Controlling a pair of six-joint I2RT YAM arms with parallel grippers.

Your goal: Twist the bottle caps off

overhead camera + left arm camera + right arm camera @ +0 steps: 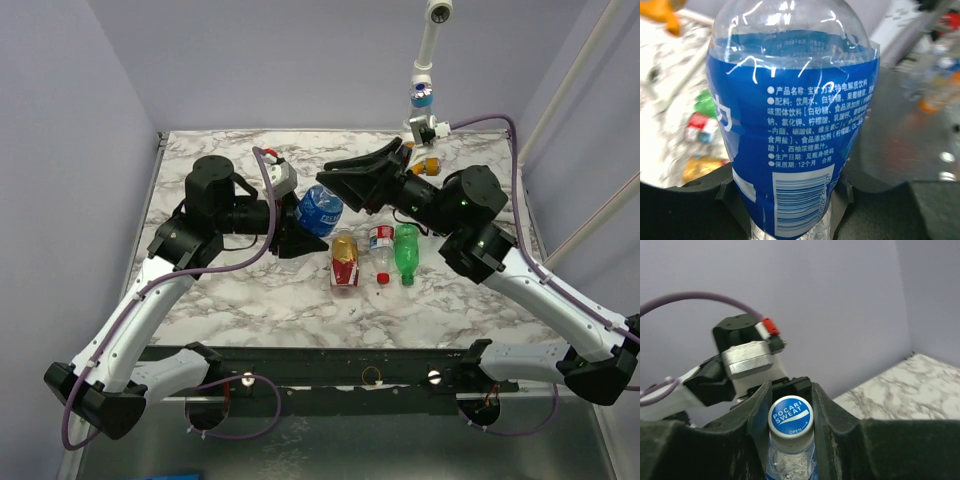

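Left tool [298, 232] is closed around the lower part of a clear plastic bottle with a blue label [320, 210], which is held off the white marble table [250, 300] just above the centre of the overhead view. Nearest the arm bases, three small bottles are seen lying side by side on the table at frame centre. An amber plastic bottle with a red-and-gold label [344, 264] is on the left. A clear plastic bottle with a red-and-white label [381, 248] is in the middle, its small red cap [382, 279] pointed toward the bottom of the frame. An all-green plastic bottle [406, 250] is on the right. Just beyond them the gripped bottle is found, its cap end turned toward the right arm. Its round blue-and-white screw cap [790, 419] is pinched between the fingers of the right tool [790, 407], which is closed on it. Farther back, at the upper right of the table, an orange pipe fitting [430, 163] is seen near a white upright pipe [430, 45].
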